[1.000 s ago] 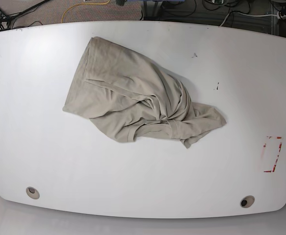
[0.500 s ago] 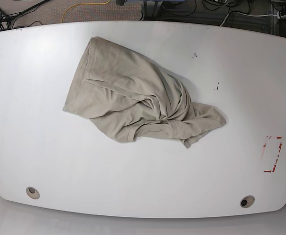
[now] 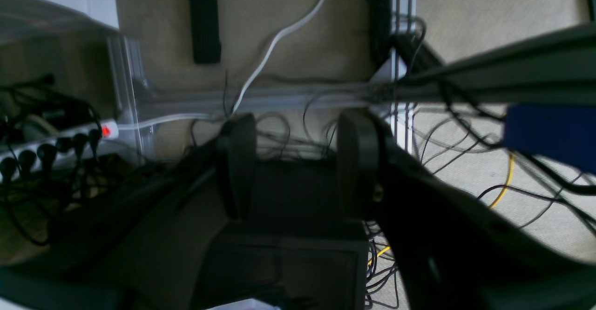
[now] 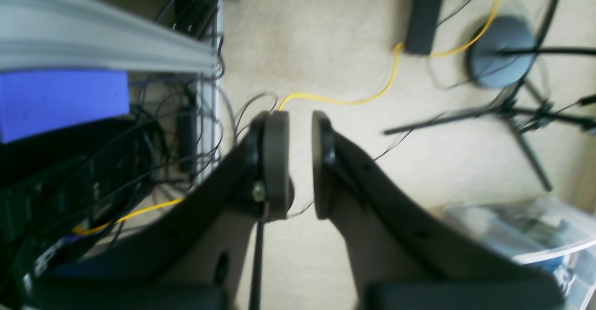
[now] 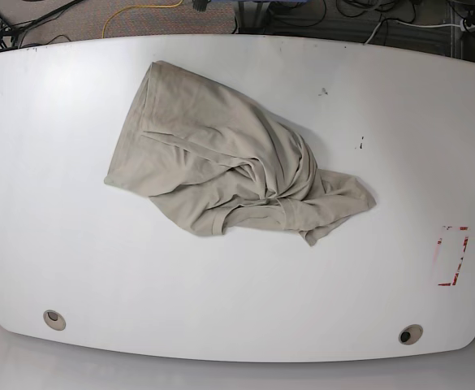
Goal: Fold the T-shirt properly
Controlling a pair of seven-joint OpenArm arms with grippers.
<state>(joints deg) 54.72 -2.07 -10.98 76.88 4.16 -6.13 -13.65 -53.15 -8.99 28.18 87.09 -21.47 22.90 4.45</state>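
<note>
The T-shirt was seen lying crumpled near the middle of the white table, its wider, flatter part reaching toward the table's far edge and a bunched, twisted part trailing off to the base view's right. Neither arm was over the table. The left gripper was held off it above a floor tangled with cables, its fingers parted with nothing between them; the right gripper was likewise pointed at bare carpet, its fingers drawn nearly together, a narrow gap left, nothing grasped. The step in hand was judged to be the first reach, and it would be done best if the garment were spread flat before any fold: the twisted knot at the middle should be loosened by two well-separated edge points being taken and drawn apart. Compared with the earlier base frames, nothing was found changed; the cloth's outline and creases were matched exactly.
</note>
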